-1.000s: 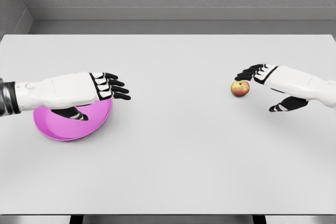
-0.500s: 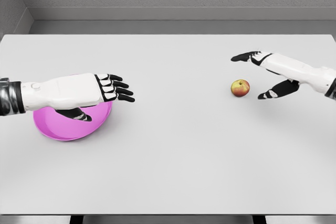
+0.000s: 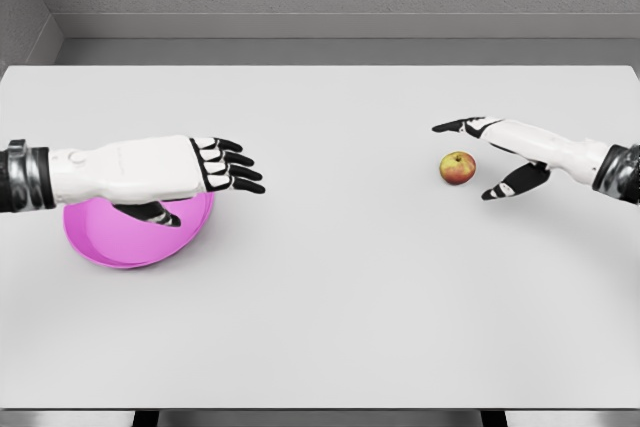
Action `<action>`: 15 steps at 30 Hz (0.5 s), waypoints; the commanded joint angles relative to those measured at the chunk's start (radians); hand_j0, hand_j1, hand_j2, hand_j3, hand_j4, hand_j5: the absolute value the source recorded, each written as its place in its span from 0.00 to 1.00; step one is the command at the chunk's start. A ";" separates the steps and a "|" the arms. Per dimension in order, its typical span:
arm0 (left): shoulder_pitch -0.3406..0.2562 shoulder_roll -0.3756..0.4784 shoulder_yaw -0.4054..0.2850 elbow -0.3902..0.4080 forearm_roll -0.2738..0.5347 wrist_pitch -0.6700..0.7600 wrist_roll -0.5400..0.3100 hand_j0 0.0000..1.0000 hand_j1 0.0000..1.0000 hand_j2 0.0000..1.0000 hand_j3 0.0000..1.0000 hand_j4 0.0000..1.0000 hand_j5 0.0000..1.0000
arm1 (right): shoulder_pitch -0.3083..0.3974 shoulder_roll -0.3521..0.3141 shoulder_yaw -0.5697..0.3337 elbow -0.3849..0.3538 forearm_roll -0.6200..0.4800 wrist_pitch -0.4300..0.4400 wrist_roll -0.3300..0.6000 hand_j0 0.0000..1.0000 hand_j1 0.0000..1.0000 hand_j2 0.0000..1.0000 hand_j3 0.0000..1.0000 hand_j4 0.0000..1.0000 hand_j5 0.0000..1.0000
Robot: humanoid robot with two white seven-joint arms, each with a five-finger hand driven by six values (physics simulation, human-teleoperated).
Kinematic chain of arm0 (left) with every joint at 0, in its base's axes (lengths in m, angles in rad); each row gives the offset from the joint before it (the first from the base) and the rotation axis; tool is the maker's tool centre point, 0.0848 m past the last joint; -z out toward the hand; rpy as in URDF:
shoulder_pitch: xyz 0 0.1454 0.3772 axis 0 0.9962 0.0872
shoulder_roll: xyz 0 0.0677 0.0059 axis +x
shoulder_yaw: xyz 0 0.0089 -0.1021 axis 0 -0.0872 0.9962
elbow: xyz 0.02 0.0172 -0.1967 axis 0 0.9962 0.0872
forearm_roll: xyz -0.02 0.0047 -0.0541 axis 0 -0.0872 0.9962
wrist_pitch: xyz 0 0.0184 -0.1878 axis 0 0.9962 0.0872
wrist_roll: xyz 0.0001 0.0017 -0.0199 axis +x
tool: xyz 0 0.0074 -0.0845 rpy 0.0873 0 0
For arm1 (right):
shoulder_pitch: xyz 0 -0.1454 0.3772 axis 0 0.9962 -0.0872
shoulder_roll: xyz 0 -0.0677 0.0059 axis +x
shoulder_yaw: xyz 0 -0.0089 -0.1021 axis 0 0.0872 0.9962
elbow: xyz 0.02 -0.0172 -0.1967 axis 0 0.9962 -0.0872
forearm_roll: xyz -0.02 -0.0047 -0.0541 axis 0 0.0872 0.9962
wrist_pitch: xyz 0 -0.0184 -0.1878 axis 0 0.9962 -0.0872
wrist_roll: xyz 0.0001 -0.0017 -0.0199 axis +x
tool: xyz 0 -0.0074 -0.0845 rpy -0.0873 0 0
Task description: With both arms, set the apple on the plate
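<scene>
A small red-and-yellow apple (image 3: pixel 458 168) sits on the white table (image 3: pixel 330 287) at the right. My right hand (image 3: pixel 474 157) is spread around it, fingers stretched beyond its far side and thumb near its right side, not gripping. A pink plate (image 3: pixel 128 240) lies at the left, partly hidden under my left hand (image 3: pixel 228 167). That hand hovers over the plate's far right edge, fingers extended and empty.
A grey wall runs behind the table's far edge. Wide bare tabletop lies between the plate and the apple.
The right hand has dropped lower and closer around the apple, wrist moving to the left. The left hand has slid slightly rightward over the plate. Apple and plate have not moved.
</scene>
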 commanded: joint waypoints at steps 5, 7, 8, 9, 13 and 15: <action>-0.097 -0.001 -0.130 0.000 0.011 0.002 0.002 1.00 1.00 1.00 1.00 1.00 1.00 | -0.006 0.015 0.029 0.040 0.004 0.002 0.000 1.00 1.00 1.00 1.00 1.00 1.00; -0.153 0.000 -0.189 0.000 0.013 0.002 0.005 1.00 1.00 1.00 1.00 1.00 1.00 | -0.009 0.015 0.029 0.048 0.004 0.002 0.000 1.00 1.00 1.00 1.00 1.00 1.00; -0.172 0.002 -0.209 0.000 0.014 0.002 0.007 1.00 1.00 1.00 1.00 1.00 1.00 | -0.014 0.015 0.029 0.054 0.004 0.002 0.000 1.00 1.00 1.00 1.00 1.00 1.00; -0.187 0.004 -0.223 0.000 0.014 0.002 0.008 1.00 1.00 1.00 1.00 1.00 1.00 | -0.018 0.019 0.029 0.060 0.002 0.002 0.000 1.00 1.00 1.00 1.00 1.00 1.00; -0.157 0.002 -0.196 0.000 0.016 0.002 0.011 1.00 1.00 1.00 1.00 1.00 1.00 | -0.035 0.042 0.052 0.091 0.004 0.002 0.000 1.00 1.00 1.00 1.00 1.00 1.00; -0.063 0.008 -0.101 0.000 0.017 0.002 0.008 1.00 1.00 1.00 1.00 1.00 1.00 | -0.041 0.053 0.061 0.114 0.004 0.002 0.000 1.00 1.00 1.00 1.00 1.00 1.00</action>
